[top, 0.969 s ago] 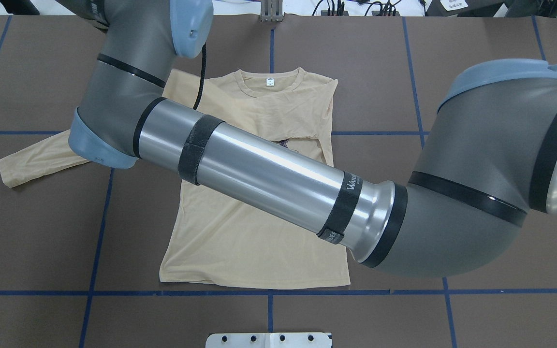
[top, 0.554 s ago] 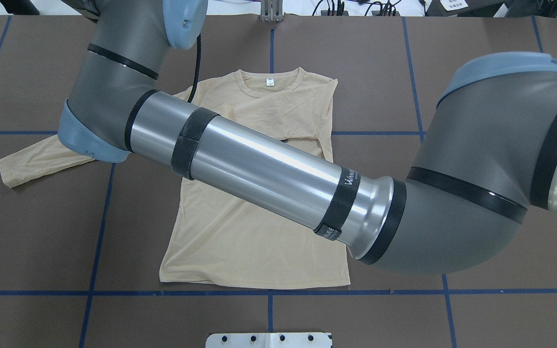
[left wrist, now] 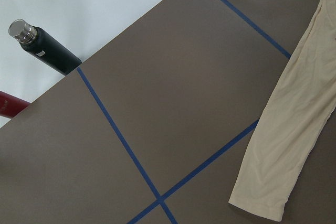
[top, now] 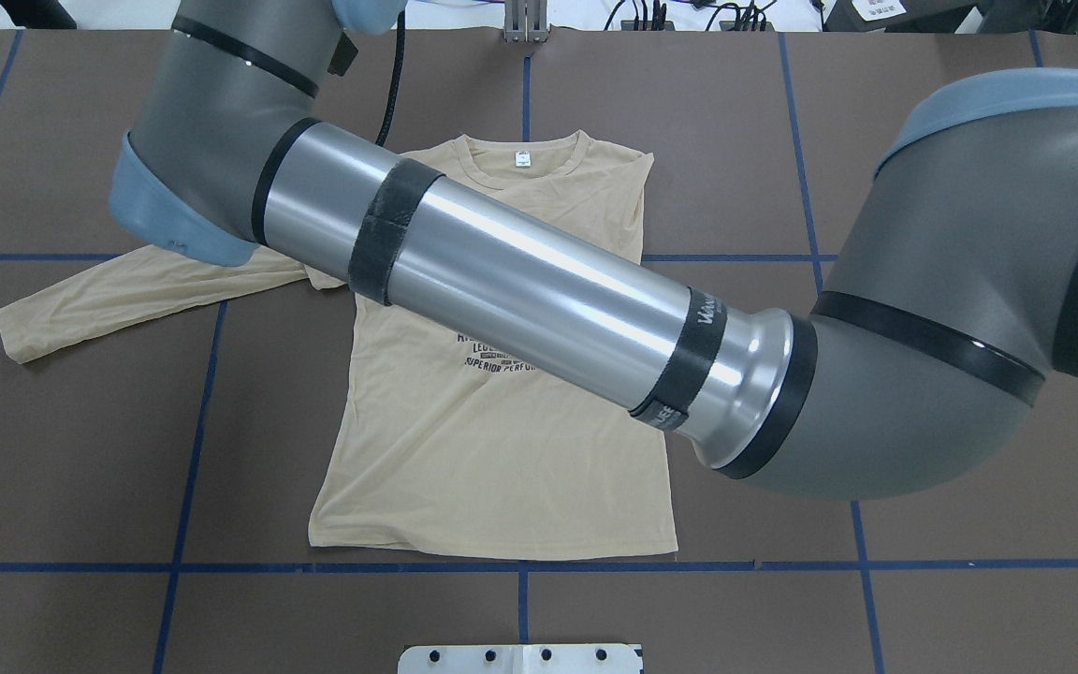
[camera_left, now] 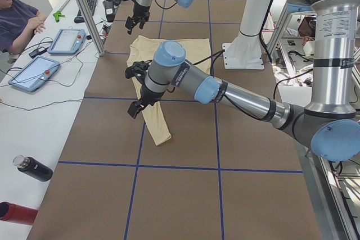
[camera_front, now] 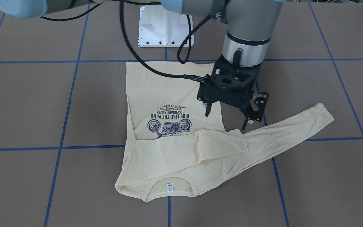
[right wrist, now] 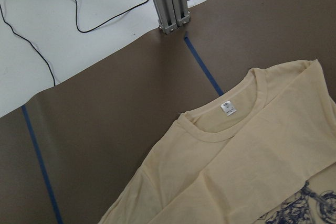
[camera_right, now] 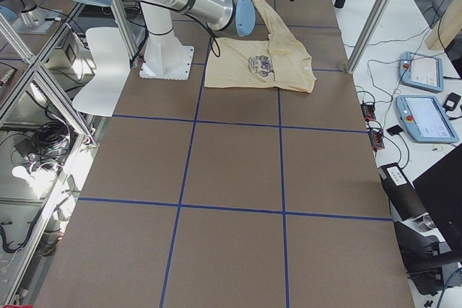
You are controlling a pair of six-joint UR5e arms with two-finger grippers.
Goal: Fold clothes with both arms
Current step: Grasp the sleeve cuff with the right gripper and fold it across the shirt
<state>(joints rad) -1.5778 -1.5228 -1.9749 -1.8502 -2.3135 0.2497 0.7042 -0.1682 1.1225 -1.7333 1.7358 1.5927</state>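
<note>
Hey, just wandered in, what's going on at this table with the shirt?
A robot is folding clothes. A cream long-sleeved shirt lies print-up on the brown table. The folded sleeve lies across the chest; the outstretched sleeve points to the robot's left. The left gripper hovers open out past the cuff of that sleeve, holding nothing. The right gripper hangs well above the table; it is open.
</note>
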